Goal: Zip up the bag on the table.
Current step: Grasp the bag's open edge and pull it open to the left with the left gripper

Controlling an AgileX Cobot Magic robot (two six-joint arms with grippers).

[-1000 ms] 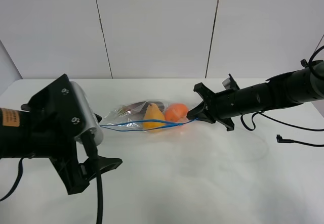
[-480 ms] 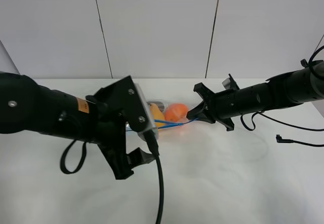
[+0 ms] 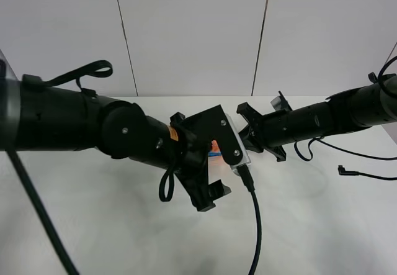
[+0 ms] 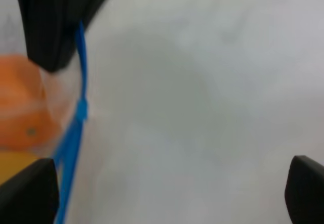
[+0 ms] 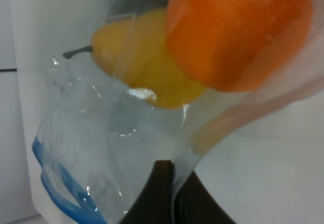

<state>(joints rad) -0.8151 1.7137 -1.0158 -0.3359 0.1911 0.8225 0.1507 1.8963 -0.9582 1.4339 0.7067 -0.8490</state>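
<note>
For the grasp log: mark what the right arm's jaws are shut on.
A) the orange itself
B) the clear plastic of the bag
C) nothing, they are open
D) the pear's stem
B: in the right wrist view the right jaws are pressed together on a fold of the bag, while the orange and the pear sit apart from them inside it.

No legible text in any view, small orange label (image 3: 175, 135) on the left arm (image 3: 74, 126) (printing too small to read), near its wrist end.
</note>
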